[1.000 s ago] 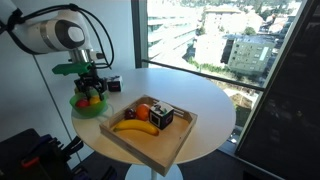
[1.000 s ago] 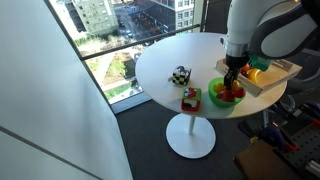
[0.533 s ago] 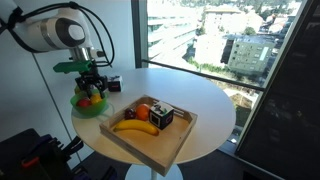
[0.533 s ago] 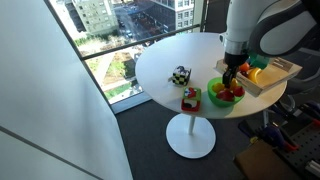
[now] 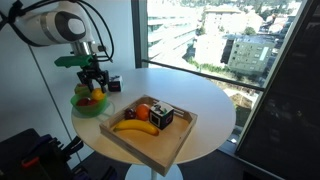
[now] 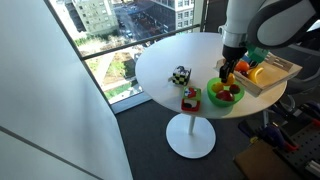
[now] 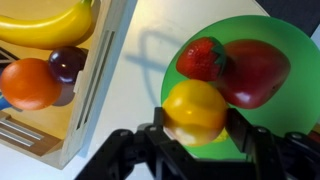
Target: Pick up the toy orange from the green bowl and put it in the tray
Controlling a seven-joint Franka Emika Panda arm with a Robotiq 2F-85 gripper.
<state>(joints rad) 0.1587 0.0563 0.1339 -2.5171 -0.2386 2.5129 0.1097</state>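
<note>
Gripper state: the gripper is clamped on the toy orange. In the wrist view its 2 dark fingers press against opposite sides of the ball.
Toy orange position: held between the fingers, directly above the green bowl and apparently clear of it.
Bowl contents: a toy strawberry and a dark red fruit lie in the bowl under the ball.
Key relation: in the wrist view the tray lies to the left of the gripper, with its raised wooden rim just beside the bowl. A strip of white table runs between the two.
Exterior check: in an exterior view the gripper hangs over the bowl, and the tray sits beside it on the camera-right side.
Long axis: none, since the ball is round and its turn in the grip does not matter.
Arm: only 1 arm, so there is no choice of side.
Tray contents: a banana, a redder orange fruit and a dark plum crowd the near corner.
Next move, judged: carry the ball sideways over the rim, then release it on bare wood.
</note>
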